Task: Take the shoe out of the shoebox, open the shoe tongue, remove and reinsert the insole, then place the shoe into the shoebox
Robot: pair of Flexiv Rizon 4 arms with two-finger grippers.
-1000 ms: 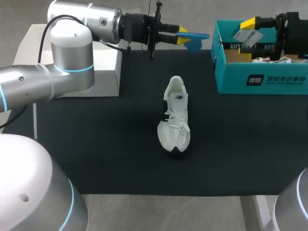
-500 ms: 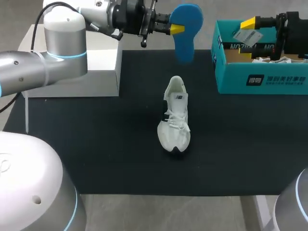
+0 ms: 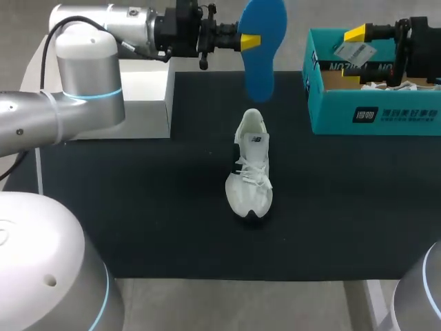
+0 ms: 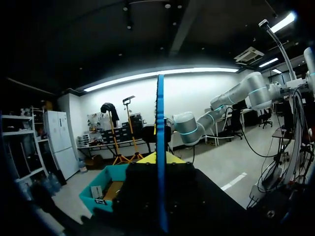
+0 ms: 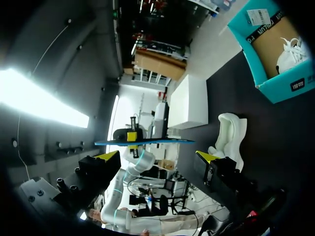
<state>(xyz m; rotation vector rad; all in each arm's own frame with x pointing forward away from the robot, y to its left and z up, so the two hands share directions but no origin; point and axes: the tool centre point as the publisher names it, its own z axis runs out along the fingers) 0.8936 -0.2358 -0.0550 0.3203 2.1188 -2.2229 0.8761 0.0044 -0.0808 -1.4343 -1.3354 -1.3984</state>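
Removal step done: the left tool [image 3: 242, 41] grips the blue insole [image 3: 262, 48] upright, beyond the shoe [image 3: 251, 165]; next, lower it in toe-first. The right tool [image 5: 157, 156] waits open at the shoebox [image 3: 375, 117].

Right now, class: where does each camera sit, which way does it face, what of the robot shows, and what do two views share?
Head view: above and behind, looking down at the table; both arms, left gripper holding the insole.
Left wrist view: on that wrist, facing the shoebox; its yellow tips.
Right wrist view: on that wrist, facing the shoe; open right gripper.
Shared: both wrist views show the insole edge-on.
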